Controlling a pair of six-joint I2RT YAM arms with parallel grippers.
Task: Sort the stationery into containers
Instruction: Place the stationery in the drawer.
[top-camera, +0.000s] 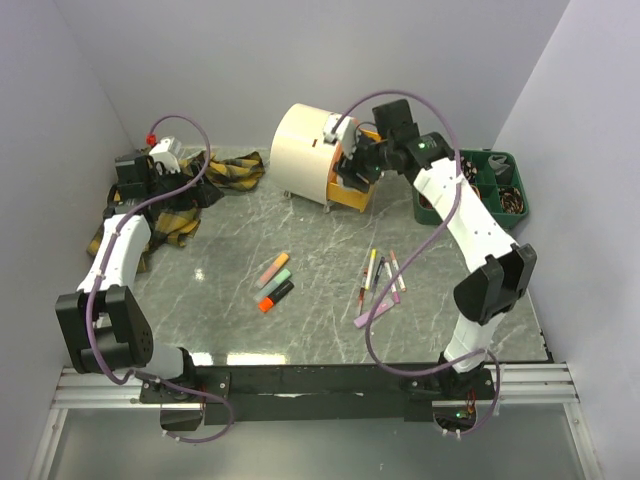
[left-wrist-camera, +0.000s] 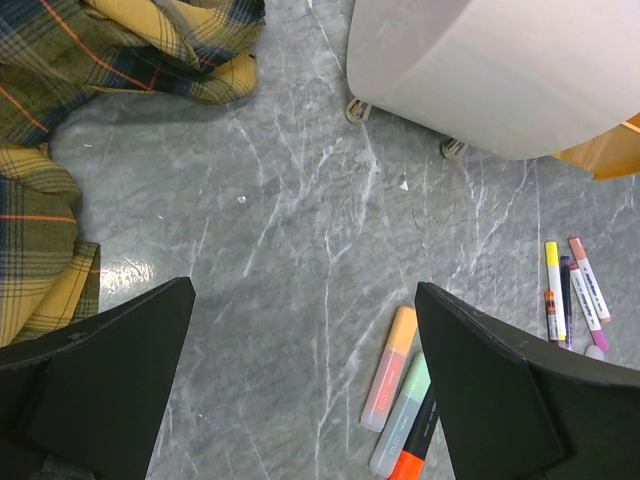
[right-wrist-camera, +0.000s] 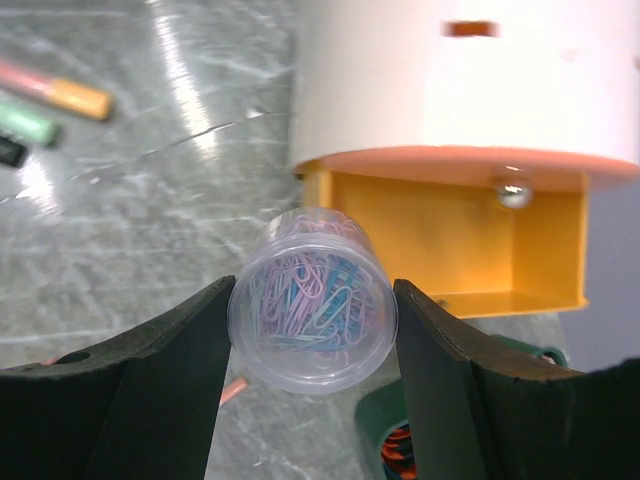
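Clamped between right gripper fingers: one clear round tub of paper clips, base hidden. Just beyond fingertips: one orange drawer, pulled open, under cream cabinet. Left gripper spread wide, holding nothing; ahead, three highlighters, partly cut off. Farther right, perhaps five pens, overlapping.

Cabinet: cream, with orange drawer. Tray: dark green. Cloth: yellow-black plaid, thin orange lines. Table: grey marble, white veins. Highlighters: orange, green, black-and-red. Clear tub: pink, blue, lilac paperclips.
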